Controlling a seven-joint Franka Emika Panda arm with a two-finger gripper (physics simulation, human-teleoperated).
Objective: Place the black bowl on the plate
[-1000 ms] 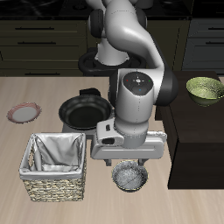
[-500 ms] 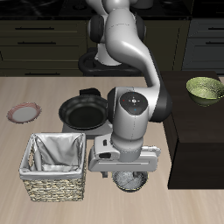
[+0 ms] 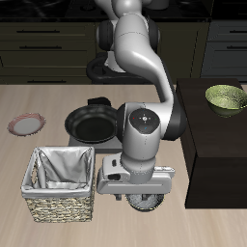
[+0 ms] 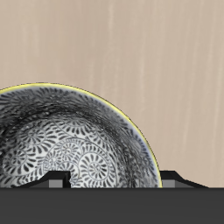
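Pincer (image 3: 143, 201) low over black bowl (image 4: 70, 140); spread or pinching, cannot tell; plate (image 3: 26, 124) well apart.

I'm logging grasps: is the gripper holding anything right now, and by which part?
Cannot be told. The gripper is low over the black bowl, but its fingertips are hidden, so no hold on the rim shows.

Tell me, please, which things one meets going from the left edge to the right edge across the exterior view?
The plate, then the woven basket, then the frying pan, then the black bowl under the gripper, then the yellow-green bowl.
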